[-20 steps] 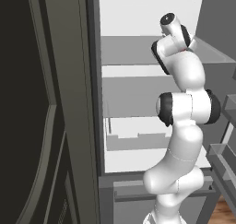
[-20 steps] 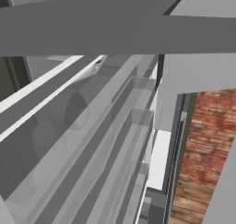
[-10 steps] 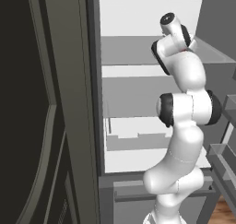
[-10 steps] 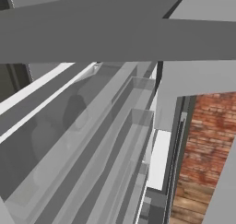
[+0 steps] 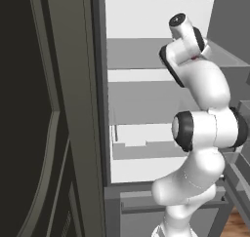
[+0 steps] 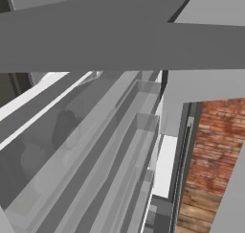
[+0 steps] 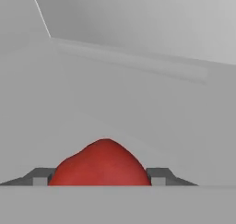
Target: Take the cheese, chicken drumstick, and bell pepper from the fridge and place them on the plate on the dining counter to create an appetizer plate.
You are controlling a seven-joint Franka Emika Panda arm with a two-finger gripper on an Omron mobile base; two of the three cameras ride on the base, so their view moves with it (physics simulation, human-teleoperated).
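Arm: reaches up into the open fridge (image 5: 146, 99), toward an upper shelf.
Pepper (image 7: 100, 165): red, lies between the two fingertips, on the pale shelf.
Hand (image 7: 99, 177): fingers touch both sides of the pepper, pinching it.

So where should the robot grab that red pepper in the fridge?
Probably across its wide, round middle, coming straight on as the gripper is now. The bell pepper sits between the two fingertips, one on each side, and its rounded sides give the fingers something to press against.
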